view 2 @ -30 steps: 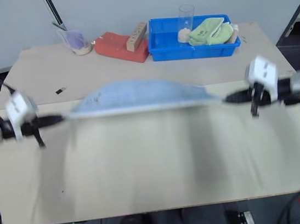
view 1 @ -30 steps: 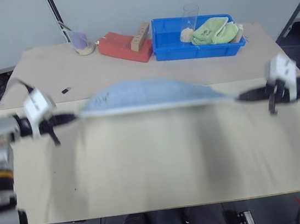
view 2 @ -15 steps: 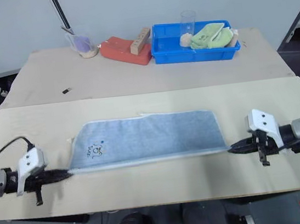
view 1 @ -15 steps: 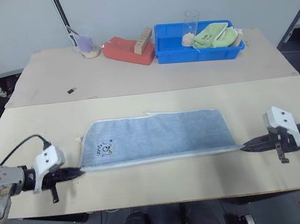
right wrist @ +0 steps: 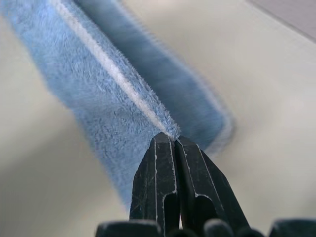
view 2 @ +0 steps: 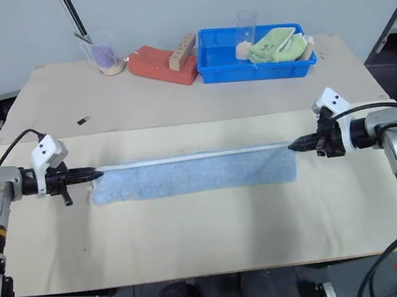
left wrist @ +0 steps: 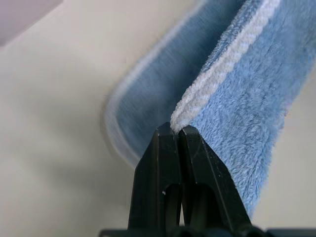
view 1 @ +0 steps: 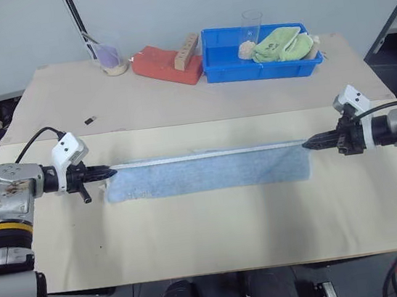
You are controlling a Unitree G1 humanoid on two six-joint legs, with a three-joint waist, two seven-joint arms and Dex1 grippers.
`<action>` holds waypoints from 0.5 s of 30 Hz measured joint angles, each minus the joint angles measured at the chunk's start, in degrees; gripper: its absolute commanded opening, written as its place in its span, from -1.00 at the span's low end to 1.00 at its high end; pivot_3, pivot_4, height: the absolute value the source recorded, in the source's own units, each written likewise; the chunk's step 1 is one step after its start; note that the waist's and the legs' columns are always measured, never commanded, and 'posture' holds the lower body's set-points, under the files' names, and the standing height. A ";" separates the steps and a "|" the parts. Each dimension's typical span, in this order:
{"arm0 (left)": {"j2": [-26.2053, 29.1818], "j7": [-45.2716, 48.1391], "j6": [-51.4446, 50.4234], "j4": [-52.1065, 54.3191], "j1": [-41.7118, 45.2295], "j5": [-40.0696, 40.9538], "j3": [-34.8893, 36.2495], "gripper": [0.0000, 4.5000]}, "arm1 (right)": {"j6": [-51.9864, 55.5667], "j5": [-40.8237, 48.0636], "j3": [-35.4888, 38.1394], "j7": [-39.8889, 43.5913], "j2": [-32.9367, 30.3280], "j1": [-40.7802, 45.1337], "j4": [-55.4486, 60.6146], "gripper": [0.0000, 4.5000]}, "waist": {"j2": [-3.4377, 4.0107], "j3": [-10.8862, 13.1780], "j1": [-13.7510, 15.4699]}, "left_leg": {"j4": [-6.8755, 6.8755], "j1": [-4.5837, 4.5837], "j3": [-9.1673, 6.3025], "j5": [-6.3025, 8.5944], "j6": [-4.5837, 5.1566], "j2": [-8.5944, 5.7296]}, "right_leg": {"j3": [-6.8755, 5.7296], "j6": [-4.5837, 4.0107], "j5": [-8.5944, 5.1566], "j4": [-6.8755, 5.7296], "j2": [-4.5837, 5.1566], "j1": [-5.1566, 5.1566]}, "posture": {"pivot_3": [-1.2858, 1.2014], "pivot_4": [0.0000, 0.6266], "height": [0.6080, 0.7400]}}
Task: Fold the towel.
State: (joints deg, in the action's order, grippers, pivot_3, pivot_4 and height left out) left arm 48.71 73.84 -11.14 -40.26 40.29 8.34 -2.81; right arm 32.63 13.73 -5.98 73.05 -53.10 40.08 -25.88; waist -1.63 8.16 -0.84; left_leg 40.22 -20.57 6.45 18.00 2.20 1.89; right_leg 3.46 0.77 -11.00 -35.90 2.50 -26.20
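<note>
On pale wooden table (view 1: 193, 222) — towel (view 1: 209, 173) (stretched taut)

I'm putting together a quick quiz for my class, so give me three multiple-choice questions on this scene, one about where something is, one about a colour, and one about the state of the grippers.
1. Where does the light green cloth lie?
A. In the blue bin
B. On the red block
C. Under the towel

2. What colour is the towel stretched between the grippers?
A. Red
B. Light blue with pale trim
C. Yellow

3. In what state are the left gripper and right gripper?
A. Both open above the towel
B. One open, one shut
C. Both shut on the towel's edge

Answers:
1. A, the green cloth sits inside the bin at the far side of the table.
2. B, the wrist views show blue terry cloth with whitish trim.
3. C, each wrist view shows the fingers pinched together on the trim.
</note>
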 measured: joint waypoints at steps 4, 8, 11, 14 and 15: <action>-2.29 -2.29 3.80 -5.83 2.99 -1.76 -0.25 -1.00 | -0.07 -1.92 -0.65 -1.39 1.86 2.09 -3.39 -0.99 | 0.00 0.00 -0.02 | 0.01 -0.06 -0.01 0.00 0.00 0.01 | 0.00 0.01 0.01 -0.02 0.00 -0.04 | 0.03 -0.52 0.65; -3.62 -4.88 6.94 -8.72 4.63 -2.50 -0.15 -0.59 | -1.02 -2.92 -0.26 -4.28 2.99 2.95 -5.06 -0.44 | 0.00 0.00 0.00 | 0.02 -0.09 -0.03 0.00 0.00 0.01 | 0.00 0.04 0.02 -0.02 0.02 -0.05 | 0.03 -0.52 0.65; -3.63 -6.40 9.90 -10.09 4.69 -3.77 -0.13 -0.01 | -1.98 -3.46 0.53 -7.02 3.45 2.94 -5.24 -0.01 | 0.00 0.00 -0.05 | 0.02 -0.12 -0.03 0.00 0.00 0.02 | 0.00 0.05 0.03 -0.02 0.03 -0.07 | 0.03 -0.52 0.65; -3.63 -6.74 10.86 -10.32 4.68 -3.90 -0.12 0.62 | -2.48 -3.50 2.39 -9.86 4.01 2.94 -5.54 0.51 | 0.00 0.00 -0.03 | 0.02 -0.13 -0.03 0.00 -0.01 0.02 | 0.00 0.06 0.04 -0.04 0.03 -0.07 | 0.03 -0.52 0.65; -3.56 -6.75 11.21 -10.29 4.62 -3.90 -0.03 0.80 | -2.65 -3.51 2.98 -11.01 4.04 2.94 -5.63 0.62 | 0.00 0.00 -0.04 | 0.03 -0.13 -0.03 0.00 -0.01 0.02 | 0.00 0.06 0.04 -0.04 0.03 -0.07 | 0.03 -0.52 0.65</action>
State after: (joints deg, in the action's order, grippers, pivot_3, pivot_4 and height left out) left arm 45.15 67.09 0.08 -50.55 44.92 4.43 -2.84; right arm 29.99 10.22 -3.00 62.04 -49.06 43.02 -31.51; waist -1.63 8.16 -0.88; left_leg 40.24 -20.70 6.42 18.00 2.19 1.91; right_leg 3.46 0.83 -10.96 -35.94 2.53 -26.27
